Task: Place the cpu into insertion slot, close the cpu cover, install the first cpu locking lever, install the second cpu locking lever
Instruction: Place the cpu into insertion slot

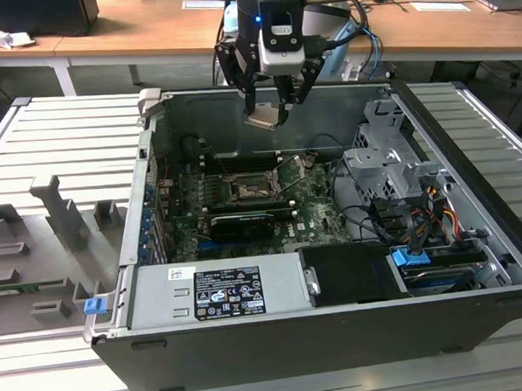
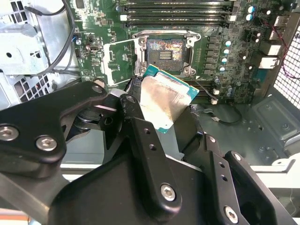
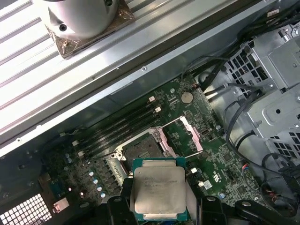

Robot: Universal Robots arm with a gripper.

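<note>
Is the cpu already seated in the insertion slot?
No, in the second wrist view the gripper holds the cpu clear of the board, and the insertion slot lies bare.

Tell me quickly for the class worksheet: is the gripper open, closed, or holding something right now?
Gripper: shut on the cpu, held in the air over the open computer case.

Silver-grey cpu [image 3: 158,191] edged teal, black hand [image 1: 269,107], green motherboard [image 3: 225,154], dark insertion slot [image 2: 165,51] with silvery rim

Bright even light, glare on cpu [image 2: 161,101]
</note>
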